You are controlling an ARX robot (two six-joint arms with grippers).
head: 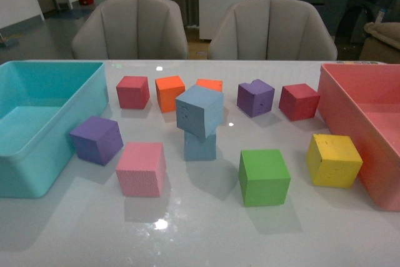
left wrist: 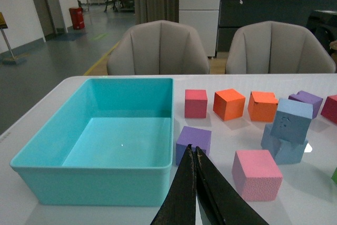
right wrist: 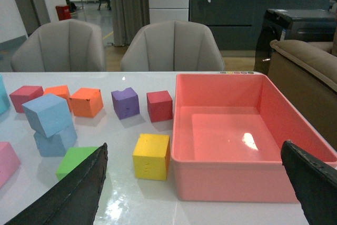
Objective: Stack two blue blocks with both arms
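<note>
Two pale blue blocks stand stacked at the table's middle. The upper blue block (head: 200, 110) sits tilted and twisted on the lower blue block (head: 200, 146). The stack also shows in the left wrist view (left wrist: 290, 120) and in the right wrist view (right wrist: 48, 115). Neither arm shows in the front view. My left gripper (left wrist: 192, 151) is shut and empty, over the table near the purple cube (left wrist: 194, 142), well away from the stack. My right gripper (right wrist: 194, 154) is open wide and empty, in front of the pink bin (right wrist: 231, 180) and the yellow cube (right wrist: 151, 156).
A turquoise bin (head: 37, 154) stands at the left and the pink bin (head: 356, 123) at the right. Around the stack lie a pink cube (head: 141, 168), a green cube (head: 264, 177), the yellow cube (head: 334, 160), the purple cube (head: 96, 139), and red, orange and purple cubes behind.
</note>
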